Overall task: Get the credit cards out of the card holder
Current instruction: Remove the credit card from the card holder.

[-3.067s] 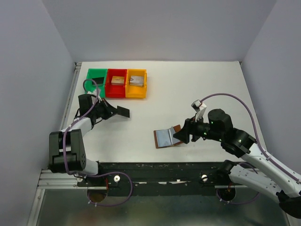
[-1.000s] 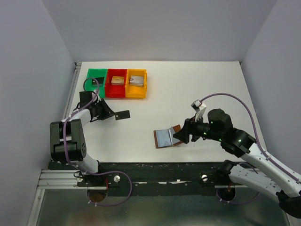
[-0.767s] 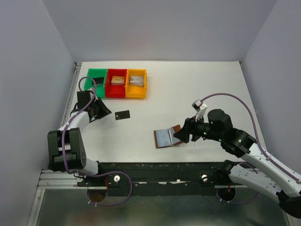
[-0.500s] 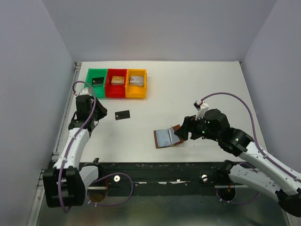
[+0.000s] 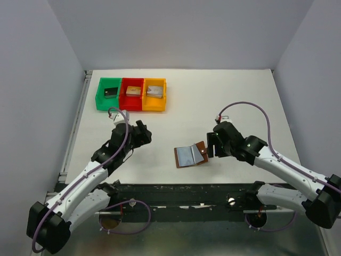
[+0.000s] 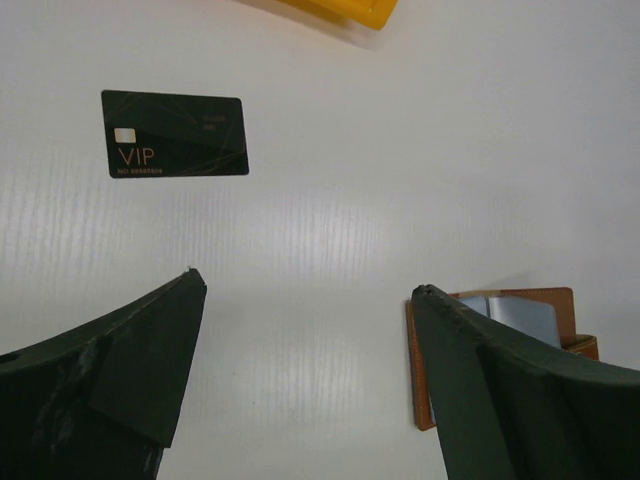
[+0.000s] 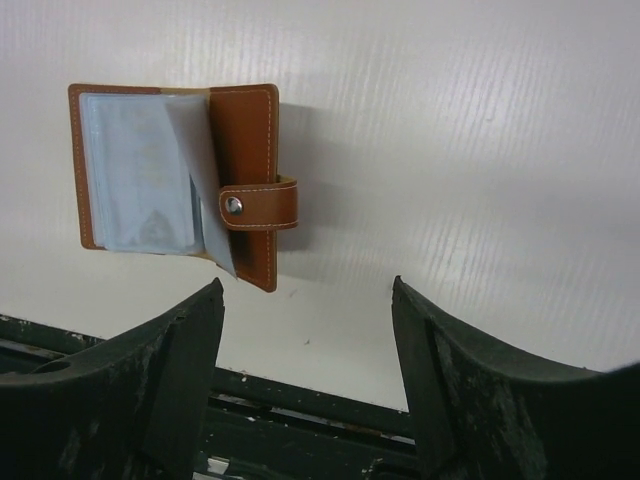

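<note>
One black credit card [image 6: 175,134], marked VIP in gold, lies flat and face up on the white table [image 5: 229,96]. It is out of the card holder [image 5: 190,156] and well apart from it. In your left wrist view the card sits beyond the fingertips, up and to the left, touching nothing. From above, your left gripper [image 5: 139,133] hangs over that spot and hides the card. Its fingers are spread wide, with nothing between them.

The card holder lies open close to the table's near edge, between the two arms. Pale blue-grey sleeves face up on its left half, and one sleeve is partly lifted. Its right half shows brown leather, with the small brown tab strap [image 7: 258,206] and its snap lying across it. The sleeves are cloudy, so you cannot tell which cards are inside.

Your right gripper [image 5: 209,146] hangs just beside the holder's right edge. Its fingers are apart and empty, and the holder lies beyond their tips, not between them.

Three bins stand touching in a row at the far left: a green bin [image 5: 101,96], a red bin [image 5: 132,103] and an orange bin [image 5: 154,104]. Each holds a small blocky piece.
</note>
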Robot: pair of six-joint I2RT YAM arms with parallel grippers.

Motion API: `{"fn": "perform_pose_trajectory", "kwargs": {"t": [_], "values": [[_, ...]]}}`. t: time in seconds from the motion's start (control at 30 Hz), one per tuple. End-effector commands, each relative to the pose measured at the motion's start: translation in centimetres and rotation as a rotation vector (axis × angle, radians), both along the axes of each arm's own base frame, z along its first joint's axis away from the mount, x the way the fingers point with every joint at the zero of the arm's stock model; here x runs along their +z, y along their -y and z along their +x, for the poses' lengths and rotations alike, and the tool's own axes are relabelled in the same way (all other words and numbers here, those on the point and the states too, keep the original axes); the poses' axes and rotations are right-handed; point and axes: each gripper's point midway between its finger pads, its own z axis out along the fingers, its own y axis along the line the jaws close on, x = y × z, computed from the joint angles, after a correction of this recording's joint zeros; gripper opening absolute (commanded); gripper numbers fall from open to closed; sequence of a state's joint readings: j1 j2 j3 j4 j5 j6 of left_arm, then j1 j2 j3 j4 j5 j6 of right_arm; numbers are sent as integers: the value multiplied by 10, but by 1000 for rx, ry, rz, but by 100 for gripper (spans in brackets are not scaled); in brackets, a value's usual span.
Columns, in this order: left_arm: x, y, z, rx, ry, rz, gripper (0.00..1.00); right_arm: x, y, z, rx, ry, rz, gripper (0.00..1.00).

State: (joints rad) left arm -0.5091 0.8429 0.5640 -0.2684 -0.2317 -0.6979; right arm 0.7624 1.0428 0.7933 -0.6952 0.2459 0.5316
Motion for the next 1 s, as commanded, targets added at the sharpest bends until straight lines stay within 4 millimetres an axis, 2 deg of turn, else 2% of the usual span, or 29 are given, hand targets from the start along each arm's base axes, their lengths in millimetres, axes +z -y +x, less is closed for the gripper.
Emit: {"fn": "perform_pose_trajectory", "kwargs": {"t": [0.0,0.1,0.27,0.57,0.7,0.8,0.97], "values": [[4,31,-5,-33,7,-240,99,-9,5,-1,-20,-32,-34,75],[8,53,-7,-124,39,-349,99,-13,-15,-8,80,-61,33,76],[2,80,-13,-228,-43,-416,99,-18,-26,-7,133,-62,62,81],[-19,104,-27,-245,-134,-314,99,-42,-31,3,151,-140,-67,86],[-30,107,-30,-239,-166,-285,99,-50,-34,7,149,-160,-87,86],[-35,110,-32,-243,-175,-278,99,-53,-33,11,127,-161,-106,84],[-35,111,-32,-253,-167,-259,98,-54,-40,12,135,-171,-84,69]]}}
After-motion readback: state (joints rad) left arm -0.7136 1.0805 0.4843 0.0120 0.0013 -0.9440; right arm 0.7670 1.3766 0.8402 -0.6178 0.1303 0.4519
